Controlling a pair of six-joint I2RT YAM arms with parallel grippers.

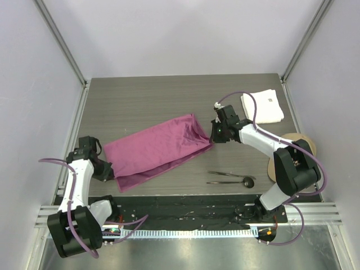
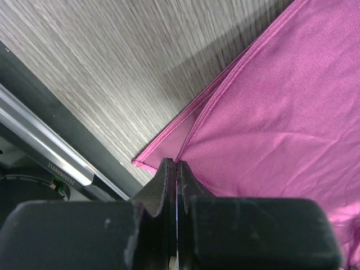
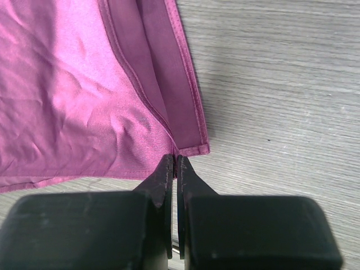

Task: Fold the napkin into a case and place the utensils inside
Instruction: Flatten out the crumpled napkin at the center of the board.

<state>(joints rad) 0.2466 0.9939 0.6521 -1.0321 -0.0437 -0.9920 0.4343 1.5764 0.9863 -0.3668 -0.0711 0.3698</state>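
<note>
- left hand (image 2: 176, 166) and right hand (image 3: 175, 160) are each pinching a napkin (image 1: 154, 147) corner.
- both are gripping only the very edge; uneven pulling could free it, skewing the fold.

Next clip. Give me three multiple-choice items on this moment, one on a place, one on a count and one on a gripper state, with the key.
1. Where do the utensils lie relative to the napkin?
A) inside it
B) on top of it
C) on the bare table, apart from it

2. How many utensils are there?
A) two
B) three
C) five

3. How do the left gripper and right gripper stand?
A) both wide open
B) both shut on the napkin's edge
C) left shut, right wide open

Key:
1. C, the dark pieces rest on wood grain on the near side of the cloth.
2. A, two thin pieces lie side by side.
3. B, each wrist view shows closed jaws meeting the magenta cloth near a corner.
</note>
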